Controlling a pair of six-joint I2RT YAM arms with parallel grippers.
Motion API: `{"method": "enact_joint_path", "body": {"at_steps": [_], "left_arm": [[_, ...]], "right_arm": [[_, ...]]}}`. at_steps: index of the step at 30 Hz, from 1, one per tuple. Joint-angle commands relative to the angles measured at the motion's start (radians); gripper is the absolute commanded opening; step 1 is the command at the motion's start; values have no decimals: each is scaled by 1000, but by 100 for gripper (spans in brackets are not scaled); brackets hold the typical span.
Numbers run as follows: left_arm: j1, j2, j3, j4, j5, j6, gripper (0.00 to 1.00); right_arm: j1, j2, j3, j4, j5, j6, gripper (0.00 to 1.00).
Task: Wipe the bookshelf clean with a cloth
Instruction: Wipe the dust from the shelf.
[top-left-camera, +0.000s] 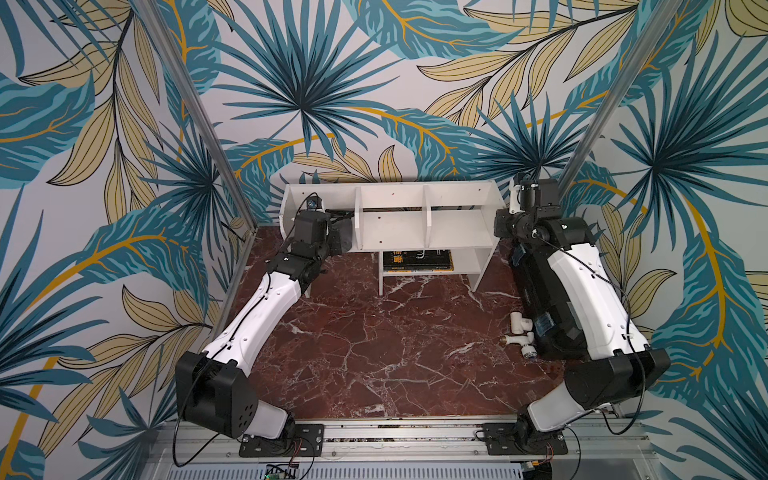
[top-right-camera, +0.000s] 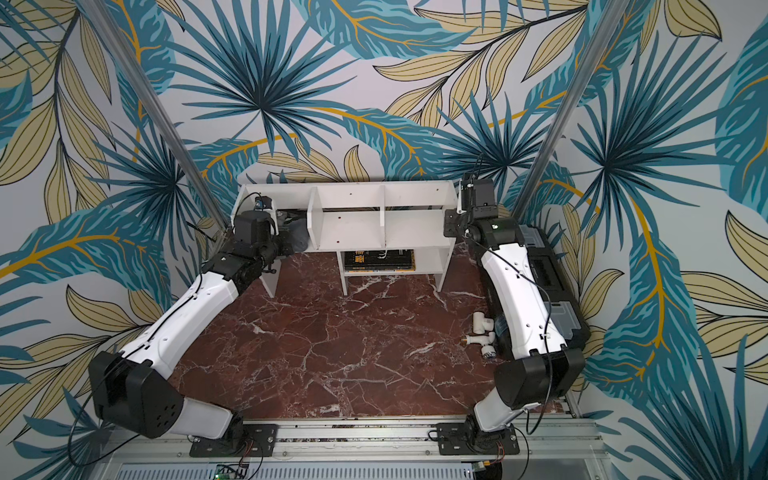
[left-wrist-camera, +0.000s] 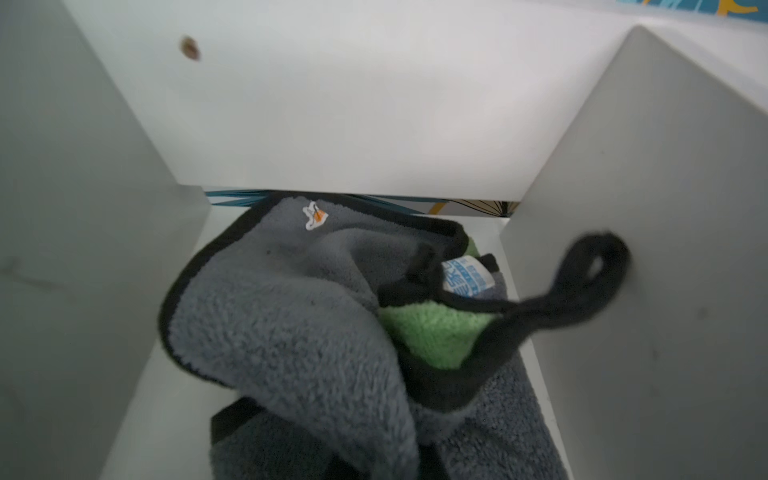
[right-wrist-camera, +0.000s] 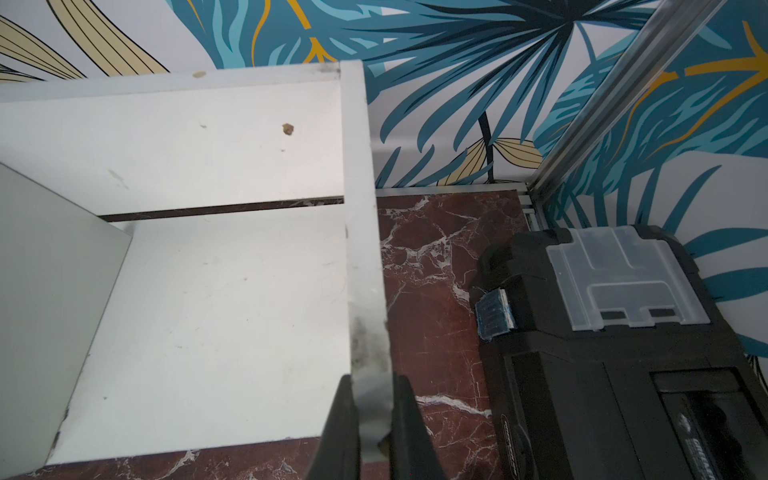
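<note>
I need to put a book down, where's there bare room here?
Free: the middle and right compartments of the bookshelf, either side of the right divider, and the marble tabletop in front. Crowded: the left compartment holds the cloth, the lower cubby holds books, the toolbox and pipe fittings line the right edge.

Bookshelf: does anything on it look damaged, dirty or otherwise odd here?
Yes. In the right wrist view the bookshelf has dark grimy smudges on the edge of its right end panel and a chipped corner, just where the right gripper clamps it.
</note>
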Motion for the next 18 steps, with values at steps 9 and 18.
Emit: {"method": "enact_joint_path", "body": {"at_steps": [9, 18], "left_arm": [[12, 34, 48, -155, -269, -94, 0], [88, 79, 214, -170, -241, -66, 0]], "right_arm": [[16, 5, -50, 13, -121, 102, 0], [16, -4, -92, 44, -138, 94, 0]]}}
